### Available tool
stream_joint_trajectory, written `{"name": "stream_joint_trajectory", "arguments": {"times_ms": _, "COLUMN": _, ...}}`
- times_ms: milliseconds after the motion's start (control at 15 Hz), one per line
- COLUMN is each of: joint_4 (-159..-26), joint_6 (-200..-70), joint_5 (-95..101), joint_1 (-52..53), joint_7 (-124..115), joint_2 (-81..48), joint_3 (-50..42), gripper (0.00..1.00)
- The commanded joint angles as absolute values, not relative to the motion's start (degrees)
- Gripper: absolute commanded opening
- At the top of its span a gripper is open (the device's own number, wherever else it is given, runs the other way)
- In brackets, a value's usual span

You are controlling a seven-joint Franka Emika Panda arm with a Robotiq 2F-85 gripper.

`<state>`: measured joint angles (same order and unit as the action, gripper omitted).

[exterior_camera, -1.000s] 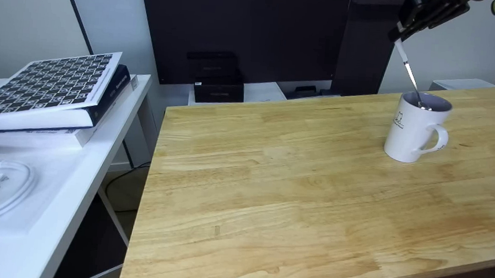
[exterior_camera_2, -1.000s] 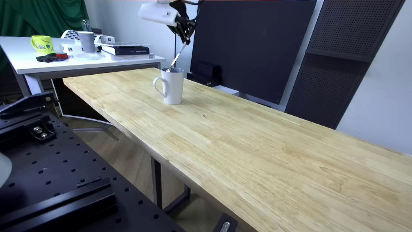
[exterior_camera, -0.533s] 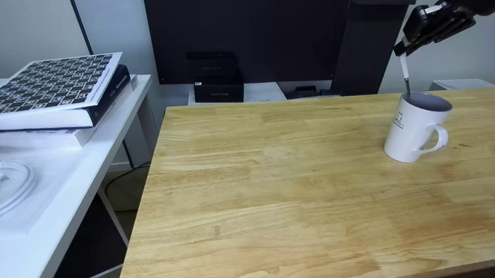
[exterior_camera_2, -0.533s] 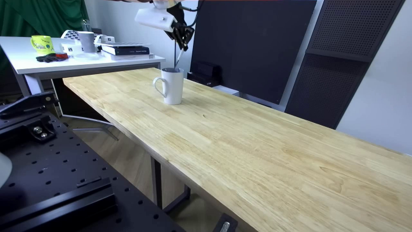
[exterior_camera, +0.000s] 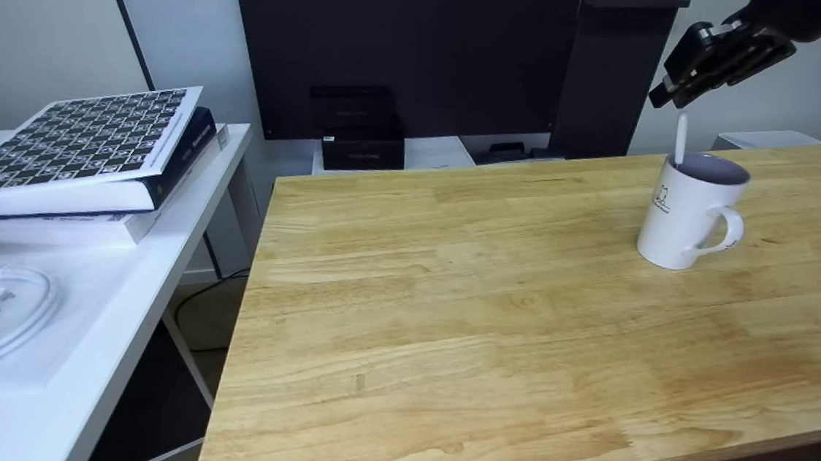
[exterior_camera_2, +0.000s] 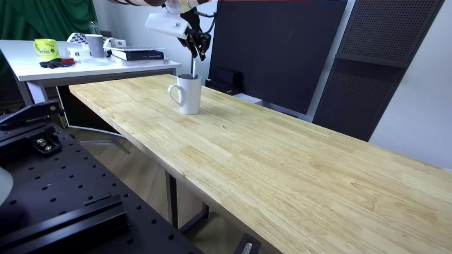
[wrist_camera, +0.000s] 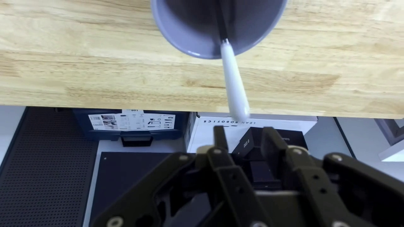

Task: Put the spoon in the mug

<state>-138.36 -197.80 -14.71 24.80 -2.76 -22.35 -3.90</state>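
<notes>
The slim white-handled metal spoon [wrist_camera: 234, 82] has sunk deeper into the white cylindrical ceramic mug [exterior_camera: 678, 226], likely leaning on its far rim because the spread black claw [wrist_camera: 246, 135] pinches nothing.

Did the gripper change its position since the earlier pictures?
Yes. In both exterior views, the gripper is lower now, closer to the mug, which has not moved.

The lower end of the spoon [wrist_camera: 234, 83] is out of sight in the mug [wrist_camera: 178, 34], itself cropped by the top edge of the wrist view, where the fingers [wrist_camera: 233, 179] are blurred. In an exterior view, print [exterior_camera: 661, 197] on the mug is too small to read. Both exterior views cut off the arm [exterior_camera_2: 176, 6] and the surface [exterior_camera: 484, 324].
</notes>
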Motion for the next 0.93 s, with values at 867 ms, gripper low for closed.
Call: {"name": "stream_joint_trajectory", "arguments": {"times_ms": 867, "joint_4": -122.72, "joint_6": -153.80, "joint_5": 5.94, "joint_1": 13.87, "joint_7": -15.94, "joint_2": -13.74, "joint_3": -4.34, "gripper": 1.00}}
